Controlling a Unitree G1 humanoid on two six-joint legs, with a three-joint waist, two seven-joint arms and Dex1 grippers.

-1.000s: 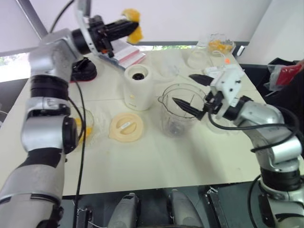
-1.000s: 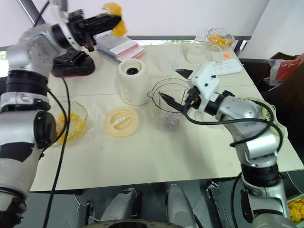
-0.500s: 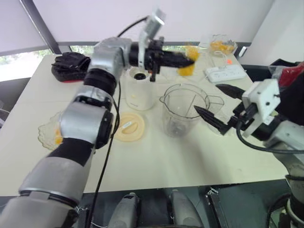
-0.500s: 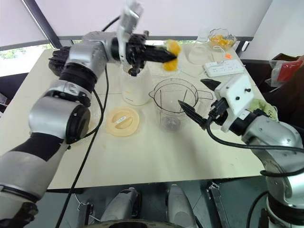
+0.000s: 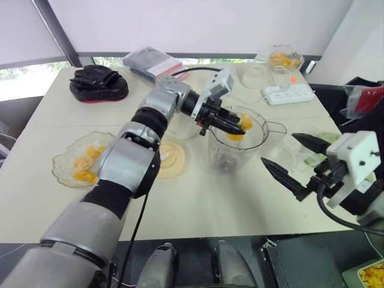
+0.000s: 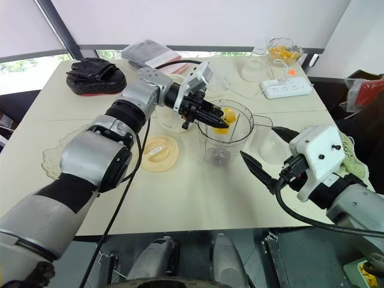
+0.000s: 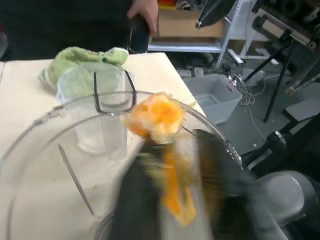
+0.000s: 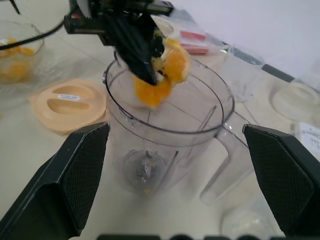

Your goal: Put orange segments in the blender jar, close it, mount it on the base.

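- Right wrist view is showing the left gripper [image 8: 150,67] reaching over the mouth of the clear plastic blender jar [image 8: 170,150], its black fingers clenching a clump of soft orange segments [image 8: 162,75].
- The orange segments are hanging at the level of the jar's rim, just inside the mouth, and are not lying on the bottom, where the blade is sitting.
- The jar is standing upright on the pale table [image 6: 198,204], with its handle pointing toward the right gripper [image 5: 278,149].
- The right gripper is hovering near the jar on the handle side, apart from it; its two pointed black fingers are spreading wide, released and grasping nothing.
- A round cream plastic lid [image 6: 157,150] is lying flat on the table just beside the jar, on the side away from the handle.
- A white cylindrical blender base [image 6: 169,122] is standing just beside the jar, past the lid, partly hidden by the left arm.
- A shallow glass dish [image 5: 60,162] holding more orange pieces is sitting well apart from the jar, beyond the lid.
- A small clear plastic cup [image 6: 267,143] is standing just beside the jar's handle.
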